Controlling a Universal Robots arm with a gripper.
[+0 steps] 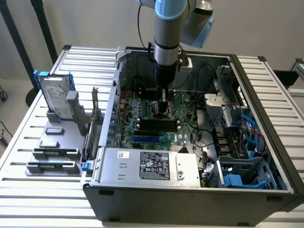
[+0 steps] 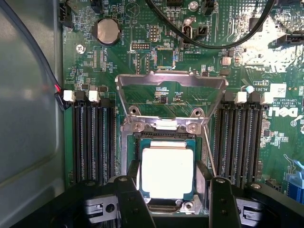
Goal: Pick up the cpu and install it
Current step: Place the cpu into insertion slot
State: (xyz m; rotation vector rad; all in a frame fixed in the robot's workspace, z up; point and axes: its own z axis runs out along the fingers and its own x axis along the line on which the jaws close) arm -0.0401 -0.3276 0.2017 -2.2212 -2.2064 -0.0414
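The cpu (image 2: pixel 167 176), a small square chip with a shiny silver top and a thin pale rim, sits over the open socket (image 2: pixel 164 130) on the green motherboard (image 2: pixel 142 57). The socket's metal load frame (image 2: pixel 171 80) is swung up behind it. My gripper (image 2: pixel 168 167) straddles the chip, its dark fingers (image 2: pixel 127 197) pressed against two opposite edges. In the exterior view the gripper (image 1: pixel 164 108) reaches straight down into the open computer case (image 1: pixel 190 190), low over the motherboard (image 1: pixel 156 128).
Black memory slots (image 2: pixel 92 137) flank the socket on both sides, and black cables (image 2: pixel 213 42) loop above the board. Outside the case, a grey rack (image 1: pixel 54 142) holds a silver hard drive with blue bracket (image 1: pixel 56 95). A power supply (image 1: pixel 152 166) fills the case's front.
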